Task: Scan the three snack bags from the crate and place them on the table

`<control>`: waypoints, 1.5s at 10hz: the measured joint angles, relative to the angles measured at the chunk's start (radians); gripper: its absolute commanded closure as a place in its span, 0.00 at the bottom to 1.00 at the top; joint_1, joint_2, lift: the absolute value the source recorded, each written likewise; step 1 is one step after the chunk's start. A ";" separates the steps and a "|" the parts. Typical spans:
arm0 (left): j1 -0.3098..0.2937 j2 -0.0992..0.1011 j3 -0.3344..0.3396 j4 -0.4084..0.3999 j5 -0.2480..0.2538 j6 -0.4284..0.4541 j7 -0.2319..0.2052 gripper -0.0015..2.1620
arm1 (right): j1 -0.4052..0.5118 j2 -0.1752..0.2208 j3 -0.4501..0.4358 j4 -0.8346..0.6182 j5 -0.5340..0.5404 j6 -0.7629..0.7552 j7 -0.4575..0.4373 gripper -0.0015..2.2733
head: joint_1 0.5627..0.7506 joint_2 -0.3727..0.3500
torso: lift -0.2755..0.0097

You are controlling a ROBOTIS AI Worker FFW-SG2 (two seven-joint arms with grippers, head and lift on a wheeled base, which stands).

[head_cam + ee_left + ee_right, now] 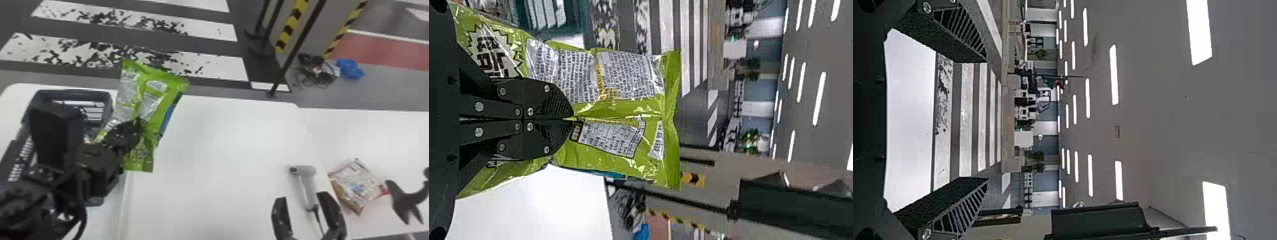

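Green snack bag (153, 99) is up in the left gripper (138, 125) right now, held at the right side of the dark crate (73, 92), so from the head view it covers part of the crate's edge. In the left wrist view the two black fingers are clamped on the bag, tips pretty much together with the film pinched and creased between them, and the silvery panels full of small print face that camera. Something colorful peeks out inside the crate, but the arm hides most of it, so I can't tell what it is. Over on the right, the other gripper (301, 195) has its fingers wide apart, and the right wrist view shows that same gap too. From the head view, the grey handheld scanner (303, 172) lies on the white table (223, 150) just beyond those fingers, its handle and cable running back toward the gap. A red and white snack bag (357, 185) lies flat to the scanner's right, with a black forked thing (405, 198) near it, farther right.
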 measured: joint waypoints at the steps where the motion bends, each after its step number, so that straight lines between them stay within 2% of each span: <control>1: -0.034 0.001 -0.079 0.066 -0.018 -0.003 -0.030 0.88 | -0.006 -0.001 -0.008 -0.013 -0.009 0.058 0.018 0.04 | 0.70 0.03 | 0.84; 3: -0.128 -0.004 -0.211 0.266 -0.043 -0.063 -0.057 0.88 | -0.011 0.000 -0.038 -0.059 -0.035 0.191 0.055 0.04 | 0.70 0.03 | 0.84; 5: -0.213 -0.011 -0.301 0.461 -0.048 -0.191 -0.096 0.88 | -0.011 0.002 -0.081 -0.114 -0.061 0.334 0.100 0.04 | 0.70 0.03 | 0.84; 7: -0.278 -0.022 -0.368 0.606 -0.057 -0.240 -0.128 0.88 | -0.012 0.005 -0.125 -0.175 -0.085 0.455 0.119 0.04 | 0.70 0.03 | 0.84; 9: -0.315 -0.038 -0.391 0.742 -0.068 -0.294 -0.154 0.88 | -0.013 0.007 -0.147 -0.216 -0.109 0.511 0.142 0.04 | 0.70 0.03 | 0.84; 11: -0.332 -0.058 -0.392 0.865 -0.055 -0.401 -0.215 0.88 | -0.025 0.007 -0.155 -0.246 -0.118 0.563 0.146 0.04 | 0.70 0.03 | 0.84; 12: -0.334 -0.074 -0.394 0.912 -0.052 -0.438 -0.243 0.88 | -0.035 0.008 -0.158 -0.259 -0.120 0.596 0.148 0.04 | 0.70 0.03 | 0.84; 13: -0.339 -0.092 -0.399 0.961 -0.047 -0.457 -0.258 0.88 | -0.048 0.009 -0.158 -0.267 -0.122 0.626 0.157 0.04 | 0.70 0.03 | 0.84; 15: -0.367 -0.103 -0.404 1.085 -0.034 -0.524 -0.256 0.88 | -0.062 0.017 -0.155 -0.277 -0.127 0.651 0.177 0.04 | 0.70 0.03 | 0.84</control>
